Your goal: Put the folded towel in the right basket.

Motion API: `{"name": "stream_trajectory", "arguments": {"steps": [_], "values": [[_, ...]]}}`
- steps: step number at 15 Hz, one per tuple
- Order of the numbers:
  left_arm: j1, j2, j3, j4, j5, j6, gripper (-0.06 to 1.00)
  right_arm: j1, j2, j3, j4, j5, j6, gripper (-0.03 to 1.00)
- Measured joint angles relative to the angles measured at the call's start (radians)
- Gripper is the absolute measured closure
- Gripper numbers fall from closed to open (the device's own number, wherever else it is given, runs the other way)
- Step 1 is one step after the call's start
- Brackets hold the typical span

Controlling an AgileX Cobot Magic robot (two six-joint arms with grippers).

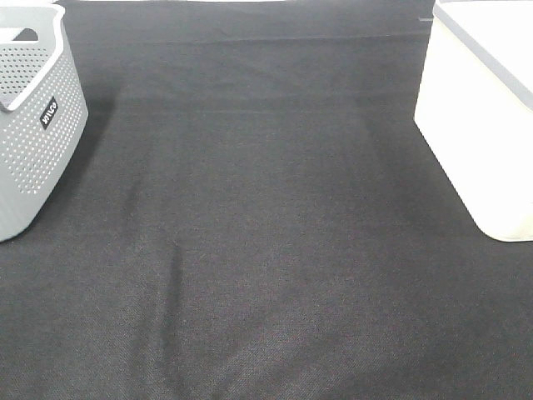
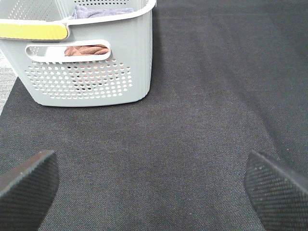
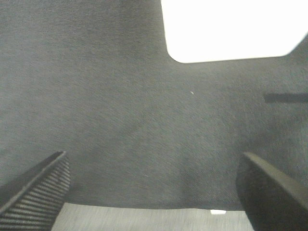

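A grey perforated basket (image 1: 33, 125) stands at the left edge of the black cloth. The left wrist view shows it (image 2: 86, 72) holding a brown towel (image 2: 86, 49) behind its handle slot and a bluish-grey cloth (image 2: 103, 10) near its rim. A white basket (image 1: 479, 117) stands at the right edge; it also shows in the right wrist view (image 3: 231, 29). My left gripper (image 2: 154, 192) is open and empty over bare cloth. My right gripper (image 3: 154, 192) is open and empty. Neither arm shows in the high view.
A black cloth (image 1: 266, 250) covers the table between the two baskets. A yellow strip (image 2: 31, 31) lies along the grey basket's rim. The cloth's edge (image 3: 144, 211) shows in the right wrist view.
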State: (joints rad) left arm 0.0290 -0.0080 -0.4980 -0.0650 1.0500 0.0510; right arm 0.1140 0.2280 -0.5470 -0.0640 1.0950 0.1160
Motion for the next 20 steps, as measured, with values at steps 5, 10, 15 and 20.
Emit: {"name": "stream_trajectory", "arguments": {"steps": [5,10,15,20], "values": [[0.000,0.000,0.000,0.000,0.000,0.000,-0.03,0.000,-0.232,0.086,-0.025,0.012,-0.008,0.06],[0.000,0.000,0.000,0.000,0.000,0.000,-0.03,-0.014,-0.232,0.087,-0.002,0.011,-0.018,0.06],[0.000,0.000,0.000,0.000,0.000,0.000,-0.03,-0.113,-0.232,0.087,0.017,0.011,-0.018,0.06],[0.000,0.000,0.000,0.000,0.000,0.000,-0.03,-0.114,-0.232,0.087,0.017,0.011,-0.018,0.06]]}}
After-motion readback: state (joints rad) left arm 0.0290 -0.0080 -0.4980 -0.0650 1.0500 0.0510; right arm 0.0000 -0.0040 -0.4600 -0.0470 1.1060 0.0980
